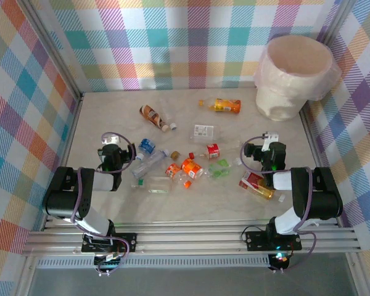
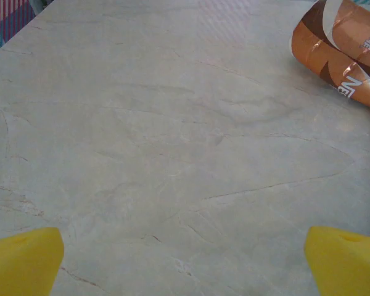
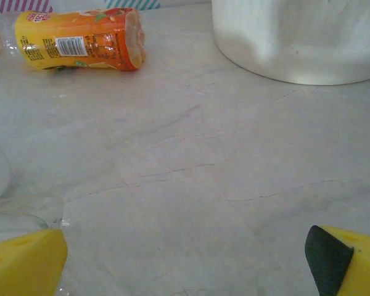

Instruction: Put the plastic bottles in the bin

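Several plastic bottles lie scattered across the middle of the table: a brown one point(image 1: 153, 115), an orange one point(image 1: 225, 105), a blue-labelled one point(image 1: 147, 147), clear ones point(image 1: 149, 184) and a red-labelled one point(image 1: 256, 184). The cream bin point(image 1: 294, 74) with its bag liner stands at the far right. My left gripper point(image 1: 114, 150) is open low over bare table, its yellow fingertips point(image 2: 21, 262) wide apart, the brown bottle point(image 2: 342, 52) ahead to the right. My right gripper point(image 3: 185, 262) is open too, holding nothing, with the orange bottle point(image 3: 80, 40) ahead left and the bin point(image 3: 302, 37) ahead right.
Plaid walls point(image 1: 31, 111) close in the table on the left, back and right. Loose caps point(image 1: 187, 183) lie among the bottles. A clear crushed bottle point(image 3: 12, 206) lies just left of my right gripper. The marble tabletop point(image 1: 111, 117) runs bare toward the far left.
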